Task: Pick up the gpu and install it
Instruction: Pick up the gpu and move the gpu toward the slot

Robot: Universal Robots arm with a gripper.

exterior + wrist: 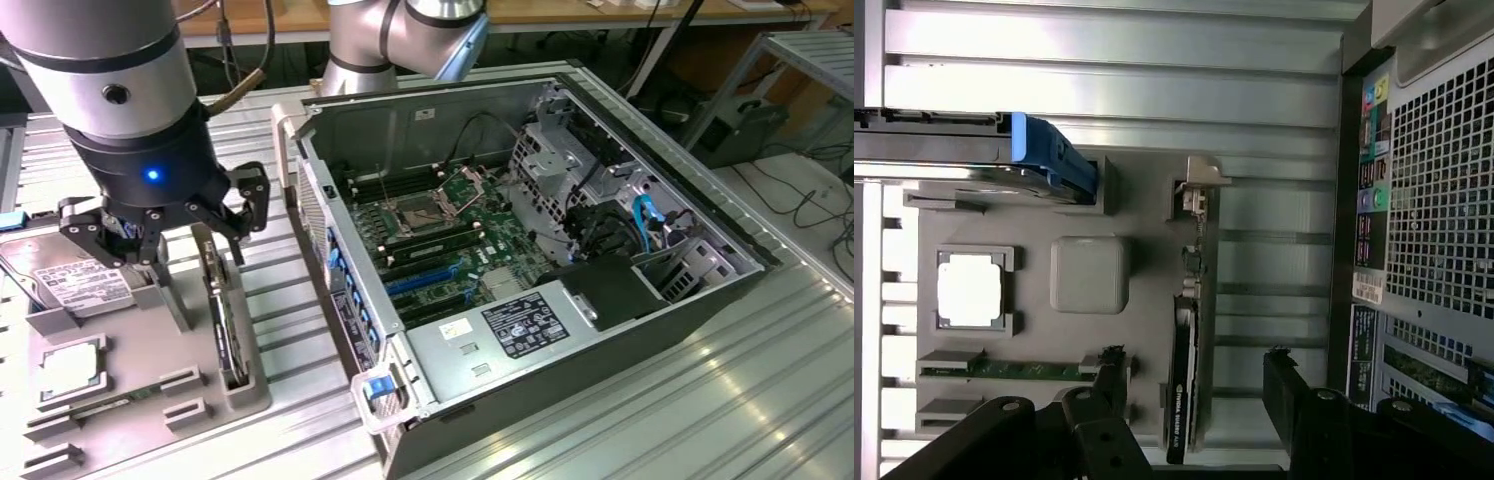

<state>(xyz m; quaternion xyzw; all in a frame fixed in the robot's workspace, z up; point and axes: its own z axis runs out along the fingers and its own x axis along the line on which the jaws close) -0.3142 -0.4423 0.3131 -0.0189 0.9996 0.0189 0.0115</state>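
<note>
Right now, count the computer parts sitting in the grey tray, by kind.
gpu: 1
hard drive: 1
processor chip: 1
memory stick: 1
Total: 4

The tabletop (747, 400) is ribbed metal — shiny and smooth. The gray tray (1144, 330) looks like dull plastic. The gpu (1182, 400) has a smooth black face and a silver metal end.

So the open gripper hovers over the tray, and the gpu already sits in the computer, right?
Not quite. The exterior view shows the gpu standing on edge in the tray, under the open gripper, not in the computer.
</note>
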